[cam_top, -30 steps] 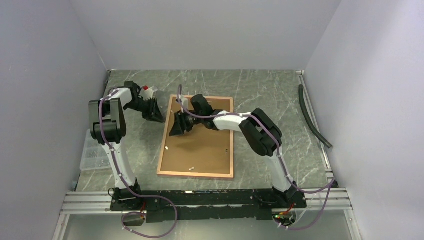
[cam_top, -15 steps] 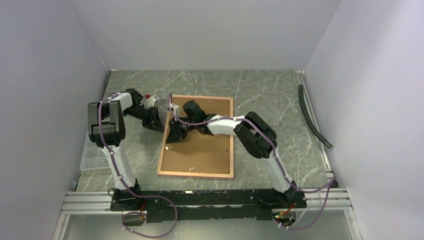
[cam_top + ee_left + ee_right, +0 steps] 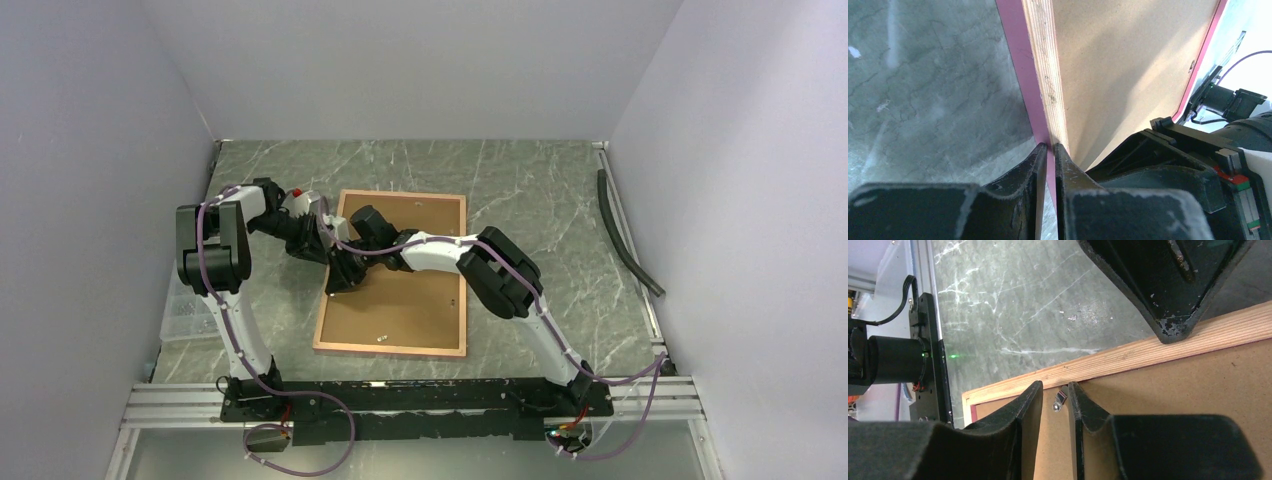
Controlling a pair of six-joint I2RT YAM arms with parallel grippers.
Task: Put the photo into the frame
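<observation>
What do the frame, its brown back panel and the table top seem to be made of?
Frame: wood probably, bare grain on the rear, pink painted edge. Back panel: likely fibreboard, matt brown, no grain. Table top: marble-look, veined grey-green; real stone or laminate unclear.

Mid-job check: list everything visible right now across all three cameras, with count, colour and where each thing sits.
frame: 1, pink border, light wood rear, lying rear-up at the table's centre.
backing board: 1, brown, seated inside the frame.
metal tabs: at least 2, greyish, on the backing board near its edges.
photo: none in view.
hose: 1, black, along the table's right side.
box: 1, clear, at the table's left edge beside the left arm.
table: 1, grey-green marble pattern.
left hand: 1, black, closed on the frame's left edge.
right hand: 1, black, slightly open, straddling a tab by that same edge.
</observation>
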